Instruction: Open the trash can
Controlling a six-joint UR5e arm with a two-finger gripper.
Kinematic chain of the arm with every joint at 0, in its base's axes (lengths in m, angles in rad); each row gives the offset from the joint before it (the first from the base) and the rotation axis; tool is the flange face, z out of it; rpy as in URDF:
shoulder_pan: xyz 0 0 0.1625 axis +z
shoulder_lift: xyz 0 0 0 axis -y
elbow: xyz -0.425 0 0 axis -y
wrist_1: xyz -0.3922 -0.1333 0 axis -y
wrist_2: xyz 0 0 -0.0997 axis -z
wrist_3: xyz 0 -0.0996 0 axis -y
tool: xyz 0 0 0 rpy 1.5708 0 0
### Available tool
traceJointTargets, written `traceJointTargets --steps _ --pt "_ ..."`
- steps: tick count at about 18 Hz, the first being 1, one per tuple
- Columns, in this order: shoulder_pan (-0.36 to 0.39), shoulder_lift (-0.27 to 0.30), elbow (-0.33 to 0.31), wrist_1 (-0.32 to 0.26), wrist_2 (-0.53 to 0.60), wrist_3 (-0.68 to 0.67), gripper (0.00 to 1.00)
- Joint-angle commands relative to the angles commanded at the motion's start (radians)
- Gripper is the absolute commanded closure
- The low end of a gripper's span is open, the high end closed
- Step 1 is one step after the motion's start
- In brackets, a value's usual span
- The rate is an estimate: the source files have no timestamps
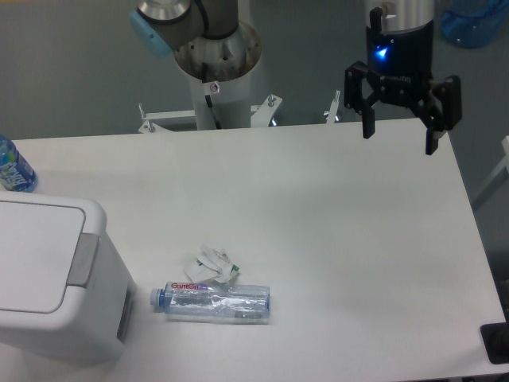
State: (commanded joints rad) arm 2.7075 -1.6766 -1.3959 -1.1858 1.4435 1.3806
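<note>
- The trash can is seen at the near left corner of the worktop, partly cut off by the left edge of the view. Its flat white lid is shut, and the grey push tab is set along the lid's right edge, facing the middle of the worktop.
- The gripper is held in the air above the far right corner of the worktop, pointing down. The jaws are spread wide and nothing is held between them.
- The relation on which the coming move turns: the trash can lies well apart from the jaws, diagonally across the worktop, toward the near left. The tab's long axis runs roughly from far to near, so it is judged that the tab would be met from the right and from above.
- A crushed clear plastic bottle is laid just beside the bin's right wall, its cap end toward the bin, with a crumpled scrap of wrapper close behind it. Both are judged to lie near the straight path to the tab, so a high approach seems safer.
- A blue bottle is seen at the far left edge.
- The task is judged not yet begun.
</note>
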Motion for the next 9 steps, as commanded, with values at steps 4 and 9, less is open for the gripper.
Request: traceJointTargets --steps 4,9 --pt "0.0 0.002 -0.002 0.0 -0.003 0.0 0.0" --pt "-0.006 -0.008 0.012 0.0 -0.032 -0.121 0.0"
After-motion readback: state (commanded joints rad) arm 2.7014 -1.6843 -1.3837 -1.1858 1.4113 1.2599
